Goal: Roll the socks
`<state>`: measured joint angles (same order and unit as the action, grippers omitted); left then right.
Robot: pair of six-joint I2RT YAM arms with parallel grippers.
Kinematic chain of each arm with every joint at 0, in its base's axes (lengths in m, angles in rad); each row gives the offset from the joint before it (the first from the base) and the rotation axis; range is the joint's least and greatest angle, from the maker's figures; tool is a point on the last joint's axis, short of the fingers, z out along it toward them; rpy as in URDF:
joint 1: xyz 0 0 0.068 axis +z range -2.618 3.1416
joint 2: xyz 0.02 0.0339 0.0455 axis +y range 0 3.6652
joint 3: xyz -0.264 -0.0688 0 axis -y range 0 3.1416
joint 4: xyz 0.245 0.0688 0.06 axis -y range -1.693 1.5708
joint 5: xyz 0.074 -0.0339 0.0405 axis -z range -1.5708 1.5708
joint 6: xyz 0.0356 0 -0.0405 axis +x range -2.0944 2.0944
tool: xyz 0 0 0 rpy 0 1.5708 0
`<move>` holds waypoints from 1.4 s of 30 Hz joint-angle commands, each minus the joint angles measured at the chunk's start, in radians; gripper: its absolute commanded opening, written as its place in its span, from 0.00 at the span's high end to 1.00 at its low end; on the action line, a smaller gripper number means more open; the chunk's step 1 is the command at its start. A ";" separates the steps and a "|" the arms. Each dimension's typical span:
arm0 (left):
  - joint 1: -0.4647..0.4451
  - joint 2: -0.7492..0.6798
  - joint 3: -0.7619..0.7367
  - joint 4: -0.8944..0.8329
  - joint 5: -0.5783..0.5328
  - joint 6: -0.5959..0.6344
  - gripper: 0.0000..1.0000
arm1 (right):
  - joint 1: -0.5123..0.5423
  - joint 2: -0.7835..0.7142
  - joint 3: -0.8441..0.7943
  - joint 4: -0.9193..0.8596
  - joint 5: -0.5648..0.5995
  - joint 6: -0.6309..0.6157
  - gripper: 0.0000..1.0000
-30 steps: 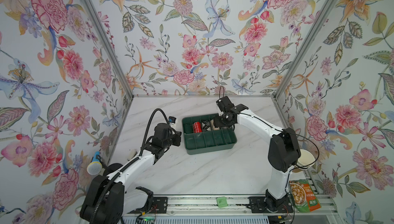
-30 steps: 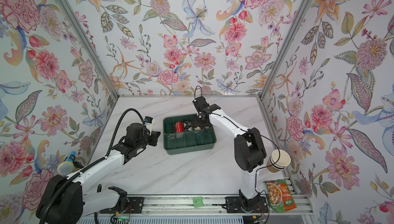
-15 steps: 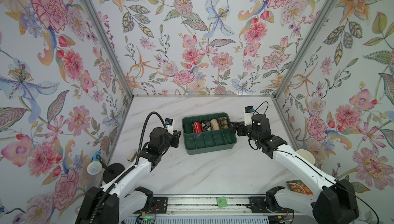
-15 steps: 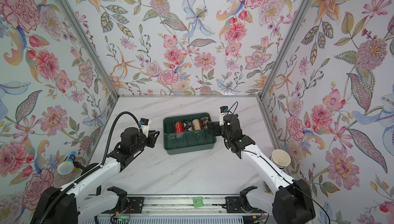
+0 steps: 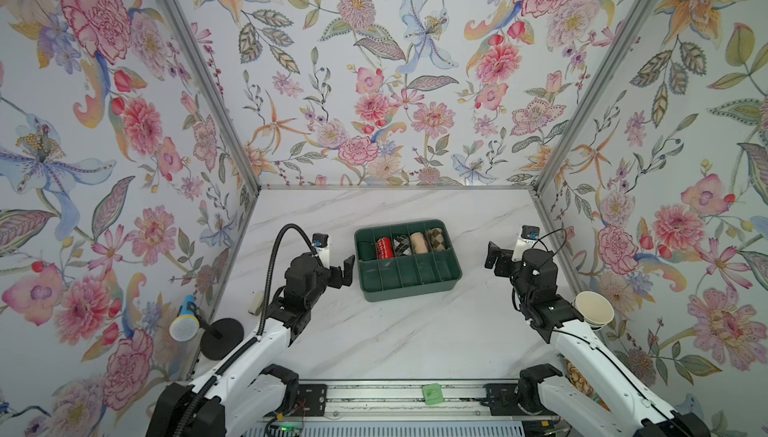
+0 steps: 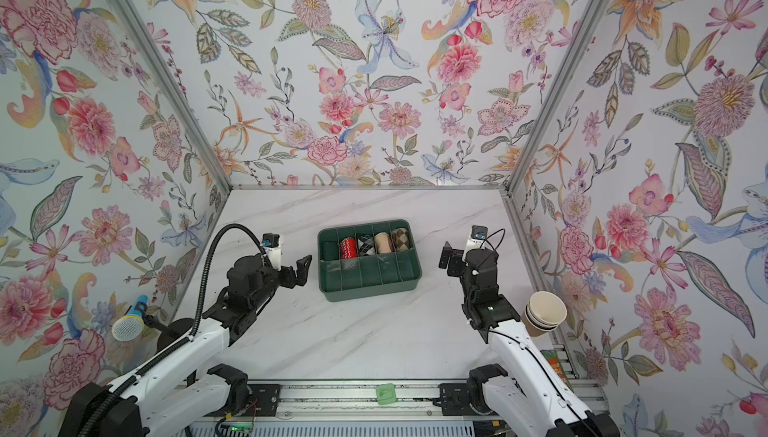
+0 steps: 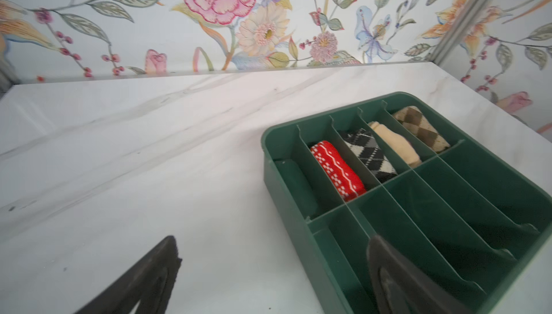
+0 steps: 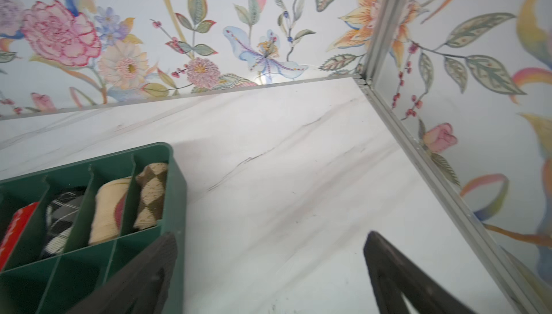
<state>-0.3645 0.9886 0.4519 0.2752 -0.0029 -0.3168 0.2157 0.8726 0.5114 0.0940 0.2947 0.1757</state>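
A green divided tray (image 5: 409, 289) (image 6: 370, 291) stands mid-table. Its back row holds rolled socks: dark green (image 5: 366, 250), red patterned (image 5: 384, 248), black-grey argyle (image 5: 401, 245), cream (image 5: 418, 243) and brown argyle (image 5: 435, 239). The front compartments hold nothing. My left gripper (image 5: 343, 271) (image 7: 271, 243) hovers open just left of the tray (image 7: 298, 237), one finger close to its left wall. My right gripper (image 5: 494, 258) (image 8: 268, 237) stands open, apart from the tray's right wall (image 8: 177, 196). Nothing lies between either pair of fingers.
A microphone on a black stand (image 5: 183, 327) sits at the left table edge. Stacked paper cups (image 5: 594, 310) and a snack packet (image 5: 577, 376) are at the right. Flowered walls close three sides. A metal rail with a small green piece (image 5: 432, 393) runs along the front.
The right gripper has left the tray's back compartments, swung out to its right and opened. The left gripper has opened wide and drawn back a little.
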 commanded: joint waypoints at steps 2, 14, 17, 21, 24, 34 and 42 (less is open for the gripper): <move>0.012 -0.007 -0.051 0.138 -0.417 0.093 0.01 | -0.104 -0.034 -0.078 0.041 -0.001 0.024 0.01; 0.105 0.341 -0.236 0.864 -0.583 0.372 0.01 | -0.235 0.000 -0.195 0.220 -0.088 0.018 0.01; 0.110 0.421 -0.226 0.962 -0.603 0.397 0.01 | -0.242 0.029 -0.195 0.251 -0.103 0.021 0.01; 0.141 0.500 -0.223 1.075 -0.542 0.393 0.00 | -0.247 0.063 -0.192 0.278 -0.109 0.022 0.01; 0.159 0.531 -0.248 1.147 -0.511 0.380 0.01 | -0.251 0.080 -0.195 0.300 -0.111 0.020 0.01; 0.237 0.621 -0.365 1.393 -0.359 0.321 0.01 | -0.256 0.176 -0.230 0.495 -0.096 -0.019 0.01; 0.238 0.609 -0.348 1.336 -0.314 0.331 0.01 | -0.229 0.409 -0.284 0.871 -0.102 -0.103 0.01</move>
<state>-0.1326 1.6047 0.1036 1.4906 -0.3500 0.0185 -0.0280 1.2320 0.2455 0.7643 0.1913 0.1287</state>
